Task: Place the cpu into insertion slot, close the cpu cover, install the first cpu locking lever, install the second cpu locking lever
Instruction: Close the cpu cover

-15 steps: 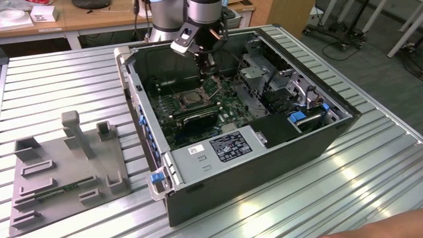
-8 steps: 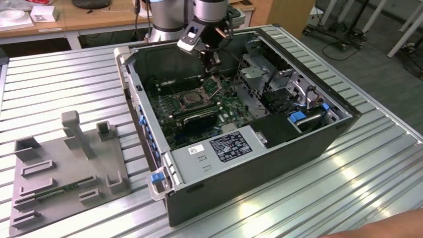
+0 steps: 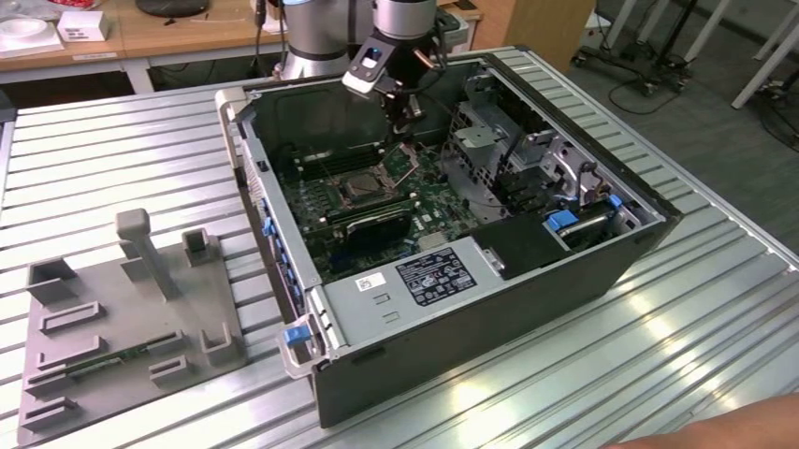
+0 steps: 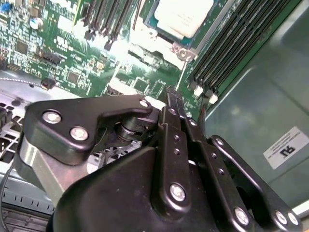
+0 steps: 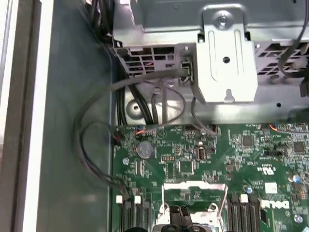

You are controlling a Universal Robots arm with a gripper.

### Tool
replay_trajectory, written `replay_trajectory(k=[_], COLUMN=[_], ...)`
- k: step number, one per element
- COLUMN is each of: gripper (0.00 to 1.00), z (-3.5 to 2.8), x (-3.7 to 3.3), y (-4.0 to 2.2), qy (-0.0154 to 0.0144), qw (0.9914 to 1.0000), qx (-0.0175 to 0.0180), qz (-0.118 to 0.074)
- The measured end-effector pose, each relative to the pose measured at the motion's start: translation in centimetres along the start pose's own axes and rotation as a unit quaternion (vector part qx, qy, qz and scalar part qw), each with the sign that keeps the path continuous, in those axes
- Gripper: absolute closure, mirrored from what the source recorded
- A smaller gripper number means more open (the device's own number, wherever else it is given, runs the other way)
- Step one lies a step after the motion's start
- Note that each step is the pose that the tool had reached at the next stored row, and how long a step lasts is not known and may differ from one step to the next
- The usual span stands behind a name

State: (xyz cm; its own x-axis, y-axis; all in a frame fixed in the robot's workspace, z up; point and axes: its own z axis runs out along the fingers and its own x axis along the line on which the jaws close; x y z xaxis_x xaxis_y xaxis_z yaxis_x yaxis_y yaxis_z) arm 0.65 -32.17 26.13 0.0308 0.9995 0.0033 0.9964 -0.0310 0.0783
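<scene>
Cpu [image 4: 183, 14] seated in insertion slot [image 4: 205, 34]; tool [image 4: 170, 93] closed, close above board.

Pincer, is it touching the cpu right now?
Apart. In the second wrist view the pincer tip stops short of the cpu, with a stretch of green board showing between them.

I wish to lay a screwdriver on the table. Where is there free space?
Bare slats of the table lie beyond the grey fixture, at the exterior view's left of the case, and along the case's dark wall at the exterior view's right. Inside the case it is crowded: the gripper hangs over the board.
</scene>
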Motion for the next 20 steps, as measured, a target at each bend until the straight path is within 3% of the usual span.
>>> replay_trajectory(k=[11, 20], gripper=[0.89, 0.89], z=[0.17, 0.34], x=[0.95, 1.14], y=[2.11, 4.03], qy=[-0.0002, -0.0006], qw=[1.00000, 1.00000], qx=[0.0000, 0.0000], qz=[0.000, 0.000])
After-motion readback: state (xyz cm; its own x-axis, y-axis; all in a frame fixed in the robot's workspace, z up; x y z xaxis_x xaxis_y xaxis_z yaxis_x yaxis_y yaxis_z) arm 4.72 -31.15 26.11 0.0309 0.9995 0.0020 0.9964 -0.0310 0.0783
